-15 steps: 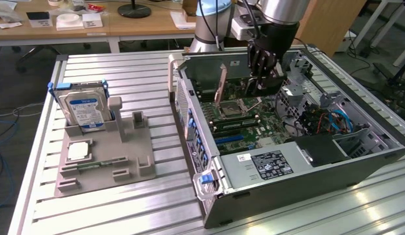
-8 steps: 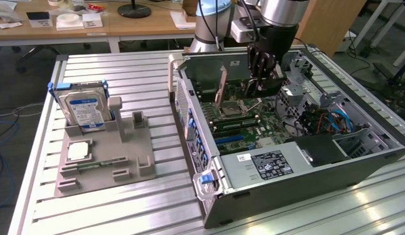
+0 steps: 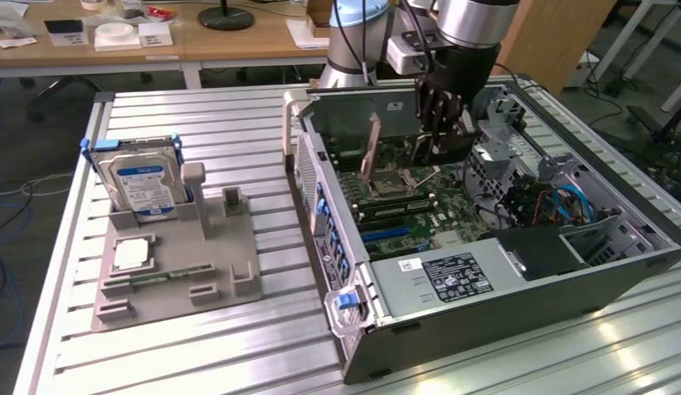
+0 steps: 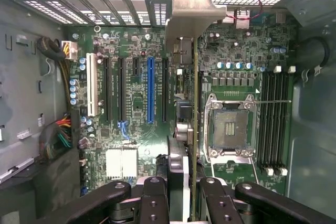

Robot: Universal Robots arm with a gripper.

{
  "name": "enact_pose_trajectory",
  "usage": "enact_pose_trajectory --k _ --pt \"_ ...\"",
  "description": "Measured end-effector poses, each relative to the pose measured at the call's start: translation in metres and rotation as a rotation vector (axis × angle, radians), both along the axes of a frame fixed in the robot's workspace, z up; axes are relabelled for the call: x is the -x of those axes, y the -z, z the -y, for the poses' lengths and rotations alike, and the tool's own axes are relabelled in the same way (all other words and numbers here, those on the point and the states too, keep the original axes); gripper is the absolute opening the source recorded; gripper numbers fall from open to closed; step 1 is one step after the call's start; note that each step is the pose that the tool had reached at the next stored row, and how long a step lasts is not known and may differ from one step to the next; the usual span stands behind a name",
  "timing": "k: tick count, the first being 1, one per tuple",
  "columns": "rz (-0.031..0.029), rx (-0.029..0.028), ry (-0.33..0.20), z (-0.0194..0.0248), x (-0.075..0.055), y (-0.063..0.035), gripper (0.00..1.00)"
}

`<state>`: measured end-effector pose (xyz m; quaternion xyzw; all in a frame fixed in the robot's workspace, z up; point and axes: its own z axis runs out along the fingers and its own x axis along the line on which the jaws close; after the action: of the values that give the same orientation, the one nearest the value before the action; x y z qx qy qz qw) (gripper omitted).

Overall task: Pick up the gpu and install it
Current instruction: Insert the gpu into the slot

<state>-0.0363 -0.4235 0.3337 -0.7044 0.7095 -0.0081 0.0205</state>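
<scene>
Lab workspace: wooden desks (image 3: 208,45), slotted aluminium bench (image 3: 208,346), open PC case (image 3: 516,317) (cables (image 3: 2,259) on floor (image 3: 33,136)).

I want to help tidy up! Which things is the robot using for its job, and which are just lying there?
In the job: gpu, held in the fingers; open computer case; motherboard.
Lying about: hard drive; memory stick; grey holder under them.

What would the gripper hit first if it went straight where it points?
Probably the motherboard: the gripper points into the case, and the gpu it holds would touch the board first, though depth is unclear.
</scene>
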Motion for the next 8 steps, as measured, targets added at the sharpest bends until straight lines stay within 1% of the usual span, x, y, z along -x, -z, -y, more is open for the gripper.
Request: enact_pose_trajectory --k 5,8 --pt "-0.0001 0.0000 0.012 0.0000 0.0012 0.0063 0.28" --pt "-0.0001 0.0000 0.017 0.0000 0.0023 0.0080 0.28"
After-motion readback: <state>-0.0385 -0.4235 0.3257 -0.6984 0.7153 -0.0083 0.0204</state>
